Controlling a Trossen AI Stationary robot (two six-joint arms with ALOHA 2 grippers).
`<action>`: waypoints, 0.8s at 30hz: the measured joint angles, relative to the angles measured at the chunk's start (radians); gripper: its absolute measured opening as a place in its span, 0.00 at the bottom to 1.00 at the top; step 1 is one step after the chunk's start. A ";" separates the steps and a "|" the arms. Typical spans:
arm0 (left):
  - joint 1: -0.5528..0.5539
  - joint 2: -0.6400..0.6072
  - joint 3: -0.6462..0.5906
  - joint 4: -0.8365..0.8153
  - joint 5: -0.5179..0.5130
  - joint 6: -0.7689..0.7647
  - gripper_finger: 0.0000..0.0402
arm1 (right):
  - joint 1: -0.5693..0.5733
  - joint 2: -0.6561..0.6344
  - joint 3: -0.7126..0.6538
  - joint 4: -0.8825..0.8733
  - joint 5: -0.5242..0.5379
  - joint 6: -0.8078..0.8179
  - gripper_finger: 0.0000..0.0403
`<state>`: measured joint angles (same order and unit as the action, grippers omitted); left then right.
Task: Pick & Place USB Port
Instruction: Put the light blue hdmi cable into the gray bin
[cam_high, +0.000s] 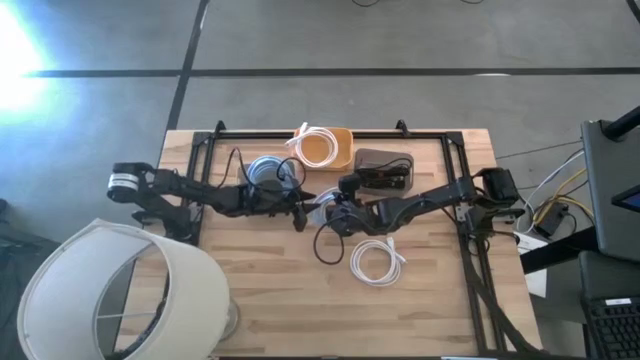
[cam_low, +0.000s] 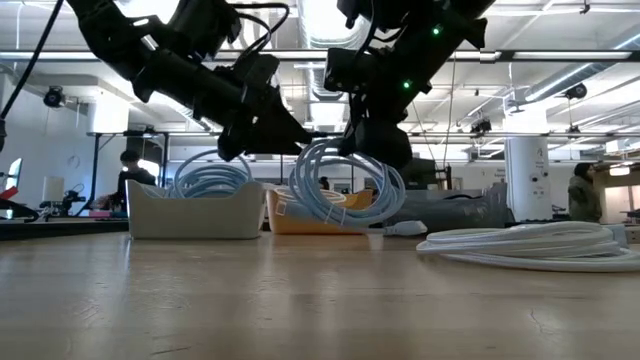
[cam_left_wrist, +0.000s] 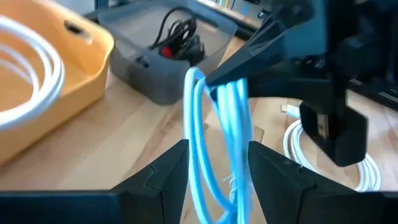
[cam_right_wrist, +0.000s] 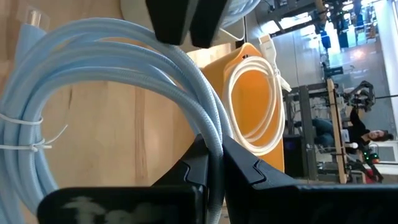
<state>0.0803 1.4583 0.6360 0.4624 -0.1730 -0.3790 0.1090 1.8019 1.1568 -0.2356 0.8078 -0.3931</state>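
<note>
A light blue cable coil (cam_low: 345, 195), bound with white ties, hangs over the middle of the table between the two arms. My right gripper (cam_right_wrist: 211, 155) comes in from the table's right (cam_high: 337, 212) and is shut on the coil's upper part. My left gripper (cam_left_wrist: 217, 158) reaches in from the left (cam_high: 300, 208) and is open. Its two fingers stand on either side of the coil's strands (cam_left_wrist: 217, 124); I cannot tell whether they touch them. My right gripper pinches several strands of the blue coil (cam_right_wrist: 208, 124) between its two fingers, at the top of the loop (cam_left_wrist: 214, 81). The fingers lie across the strands. The coil hangs below them, upright, and in the low view its lower end (cam_low: 345, 225) looks clear of the table.
At the far side stand a white tray with another blue cable (cam_high: 265, 172), an orange tray with a white cable (cam_high: 322, 147) and a grey tray with black cable (cam_high: 385, 170). A white coil (cam_high: 377, 262) lies nearer. A lampshade (cam_high: 120, 290) covers the near left corner.
</note>
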 joint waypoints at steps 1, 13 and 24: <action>0.000 0.001 -0.001 -0.004 0.000 -0.011 0.42 | 0.002 0.000 0.000 0.000 0.000 0.000 0.05; 0.000 0.004 -0.001 -0.006 0.087 -0.062 0.42 | 0.002 0.000 0.000 0.017 -0.002 -0.003 0.05; 0.001 0.005 0.002 -0.004 0.041 -0.026 0.41 | 0.009 0.000 -0.001 0.098 -0.008 -0.003 0.05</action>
<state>0.0812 1.4631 0.6384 0.4580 -0.1320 -0.4049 0.1181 1.8019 1.1557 -0.1375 0.7994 -0.3962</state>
